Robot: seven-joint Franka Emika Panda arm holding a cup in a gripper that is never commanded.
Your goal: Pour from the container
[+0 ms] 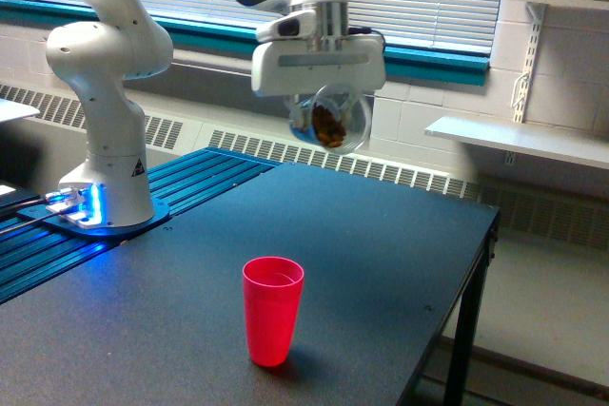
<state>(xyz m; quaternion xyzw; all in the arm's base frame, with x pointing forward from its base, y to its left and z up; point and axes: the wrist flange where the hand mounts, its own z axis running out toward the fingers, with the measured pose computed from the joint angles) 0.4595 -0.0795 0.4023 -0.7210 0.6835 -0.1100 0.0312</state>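
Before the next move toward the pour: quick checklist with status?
1. Clear cup held in the gripper: ok, tilted, mouth facing the camera.
2. Contents inside: ok, brown bits visible, none seen on the table.
3. Red cup upright, mouth open: ok.
4. Clear cup over the red cup: not ok, it hangs high and looks offset toward the exterior view's right.
5. Path down free: ok, nothing between the cups.
6. Red cup empty: cannot tell.
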